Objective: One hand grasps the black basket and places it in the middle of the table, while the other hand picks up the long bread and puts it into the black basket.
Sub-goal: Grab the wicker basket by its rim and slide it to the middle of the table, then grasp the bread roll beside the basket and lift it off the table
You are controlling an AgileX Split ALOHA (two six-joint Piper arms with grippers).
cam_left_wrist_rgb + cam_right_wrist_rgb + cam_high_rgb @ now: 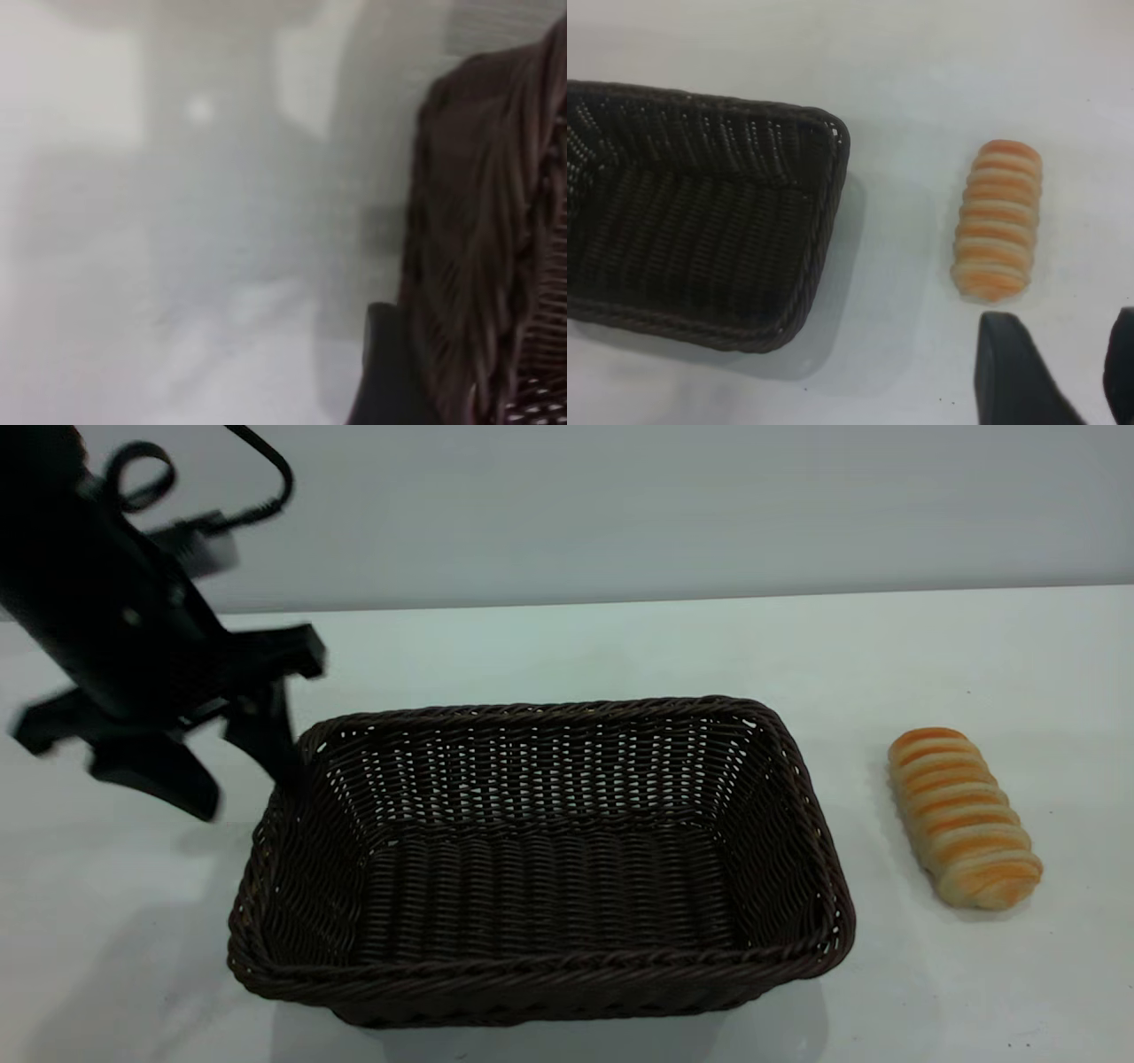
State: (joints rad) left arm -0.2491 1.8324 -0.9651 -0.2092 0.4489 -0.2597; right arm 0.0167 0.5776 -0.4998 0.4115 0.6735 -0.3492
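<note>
A white table (567, 646) fills the scene, seen from a camera on the robot's own side. Near its middle sits the basket (540, 957), a large, dark, woven rectangular tray with sloping open-weave sides and a braided rim; it stands flat on the table and holds nothing. To the right of the basket, apart from it with a strip of bare table between, lies the bread (964, 815), a small oblong loaf with a ridged top striped orange-brown and cream, resting on its flat side with its length running roughly front to back. At the left, the left gripper (235, 766) hangs from a black arm with a looping cable above it. Its jaws are spread: one finger (266, 740) reaches down to the far left corner of the basket's rim, touching or almost touching it from outside, while the other finger (155, 775) hangs over bare table farther left, well clear of the basket. The left wrist view is blurred and shows only the basket's woven wall and a dark fingertip close by, beside white table. In the right wrist view, the right gripper (1090, 372) hovers over the table just beside one end of the bread, with two dark fingertips spread apart and holding nothing; the basket's corner lies farther off.
</note>
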